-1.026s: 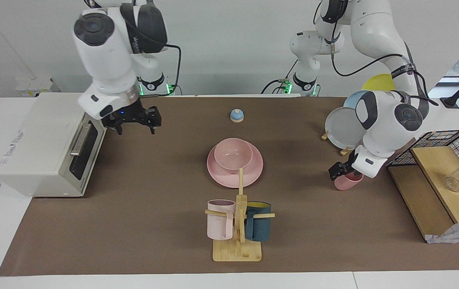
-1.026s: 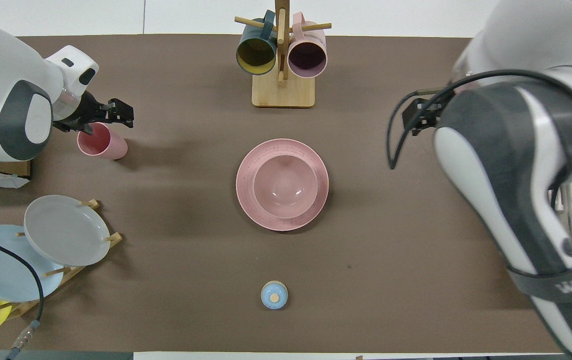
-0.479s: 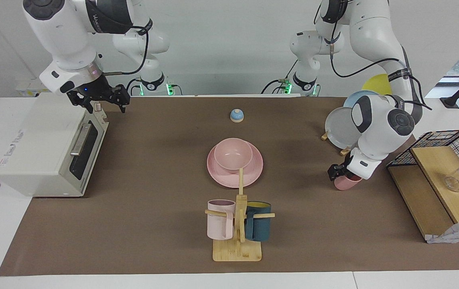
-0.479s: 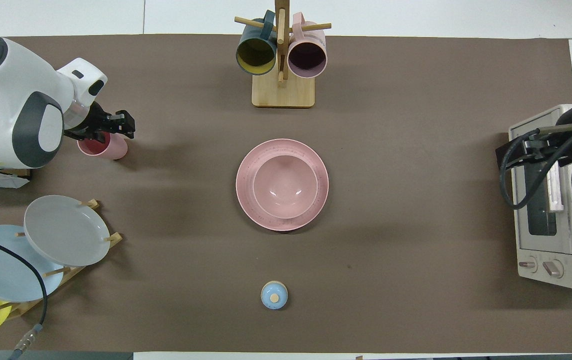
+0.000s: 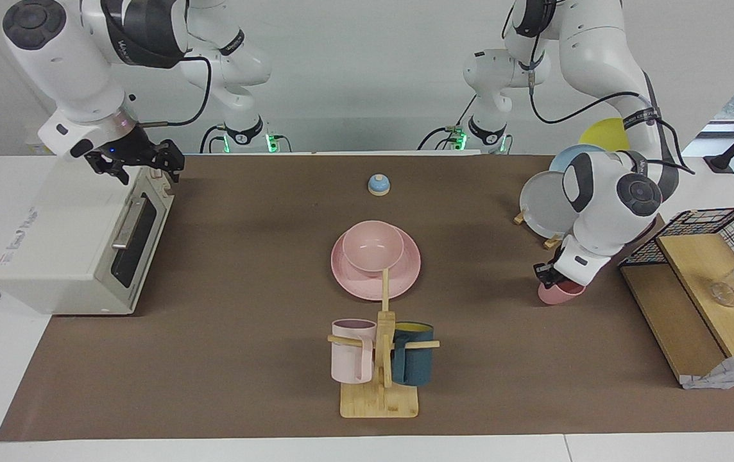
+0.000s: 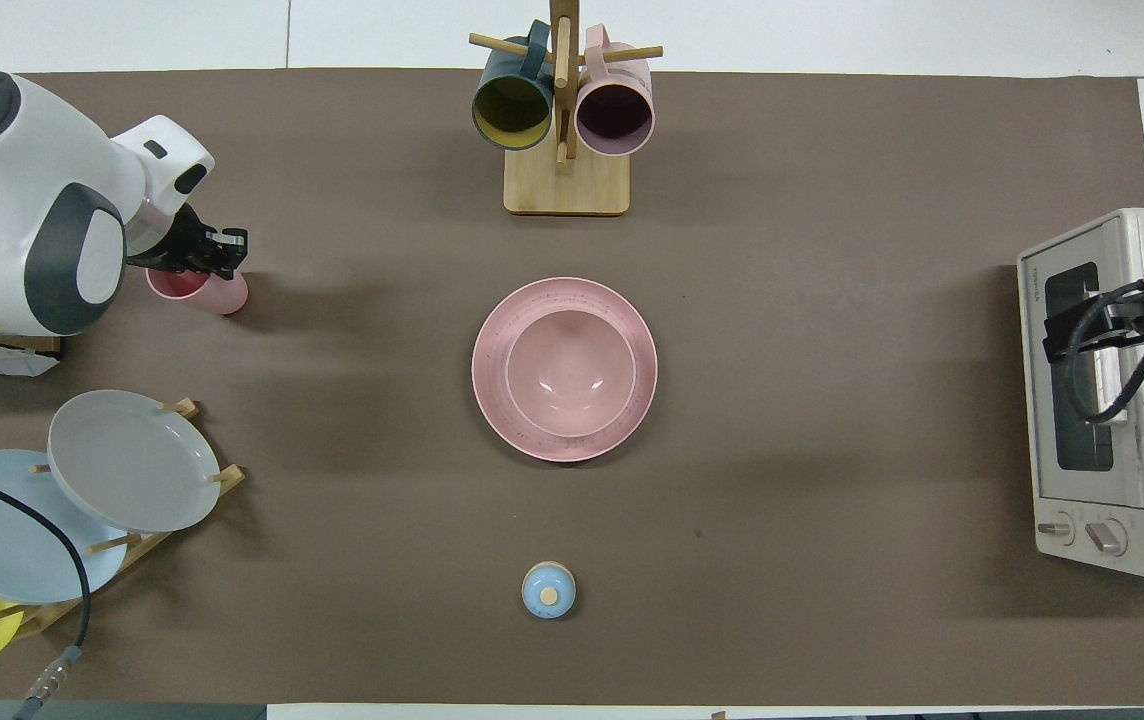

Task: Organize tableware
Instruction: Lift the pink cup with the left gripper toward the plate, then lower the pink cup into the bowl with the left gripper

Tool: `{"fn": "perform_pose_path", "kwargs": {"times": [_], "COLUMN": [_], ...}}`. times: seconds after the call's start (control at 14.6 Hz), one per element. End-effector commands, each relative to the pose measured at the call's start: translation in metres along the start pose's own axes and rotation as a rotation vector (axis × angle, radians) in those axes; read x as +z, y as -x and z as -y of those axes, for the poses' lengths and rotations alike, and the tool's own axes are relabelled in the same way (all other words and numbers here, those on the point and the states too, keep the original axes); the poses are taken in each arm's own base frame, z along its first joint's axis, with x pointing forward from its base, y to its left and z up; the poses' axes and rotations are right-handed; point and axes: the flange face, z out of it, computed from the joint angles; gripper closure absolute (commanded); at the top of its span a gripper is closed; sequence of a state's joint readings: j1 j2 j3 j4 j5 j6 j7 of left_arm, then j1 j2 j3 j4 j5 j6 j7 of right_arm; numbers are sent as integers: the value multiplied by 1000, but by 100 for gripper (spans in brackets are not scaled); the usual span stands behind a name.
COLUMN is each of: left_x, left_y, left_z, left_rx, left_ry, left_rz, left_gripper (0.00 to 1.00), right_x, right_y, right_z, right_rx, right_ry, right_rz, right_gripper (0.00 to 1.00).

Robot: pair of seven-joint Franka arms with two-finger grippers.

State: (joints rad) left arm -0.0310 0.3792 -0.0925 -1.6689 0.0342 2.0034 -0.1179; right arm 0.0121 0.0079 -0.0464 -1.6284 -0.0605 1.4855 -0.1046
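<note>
The pink plate point(image 5: 348, 279) lies mid-table with the pink bowl point(image 5: 373, 247) standing in it; both show in the overhead view, plate point(image 6: 644, 370) and bowl point(image 6: 569, 372). The small pink cup point(image 5: 563, 294) stands toward the left arm's end of the table, beside the plate rack. My left gripper point(image 5: 550, 274) is down on the cup's rim and shut on it; it also shows in the overhead view point(image 6: 212, 255), over the cup point(image 6: 217, 295). The cup looks slightly tilted. My right gripper point(image 5: 142, 163) is open and empty over the toaster oven's top front edge.
A toaster oven point(image 5: 65, 237) stands at the right arm's end. A mug tree point(image 5: 380, 401) with a pale pink and a dark blue mug stands farther out than the plate. A rack of grey, blue and yellow plates point(image 5: 550, 205), a blue bell point(image 5: 378, 185) and a wire-and-wood shelf point(image 5: 713, 282) also stand here.
My right arm has swung back from the table up over the toaster oven. My left gripper has lowered onto the pink cup and closed; the cup shifted slightly.
</note>
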Motion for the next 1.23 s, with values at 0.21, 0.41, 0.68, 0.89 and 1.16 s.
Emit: {"fn": "perform_pose_path", "kwargs": {"times": [0.21,0.41,0.68,0.89,1.16], "left_x": [-129,-150,-163,-158,-118], "left_y": [9,23,77,108,128], "left_z": [-63,-155,-297,-356,-390], "left_rx": [54,-53,-147,-156,-122], "left_ry": [18,33,68,114,99], "left_rz": [89,90,32,10,0], "left_gripper": [100,100,100,100,100], "right_x": [-2,-3,0,-7,-13], "right_y": [5,6,8,8,8], "right_z": [-1,-7,-24,-20,-17], "right_rx": [-11,9,34,32,25], "right_ry": [-11,-14,-21,-21,-17], "right_rz": [-40,-40,-34,-48,-62], "right_gripper": [0,0,0,0,0]}}
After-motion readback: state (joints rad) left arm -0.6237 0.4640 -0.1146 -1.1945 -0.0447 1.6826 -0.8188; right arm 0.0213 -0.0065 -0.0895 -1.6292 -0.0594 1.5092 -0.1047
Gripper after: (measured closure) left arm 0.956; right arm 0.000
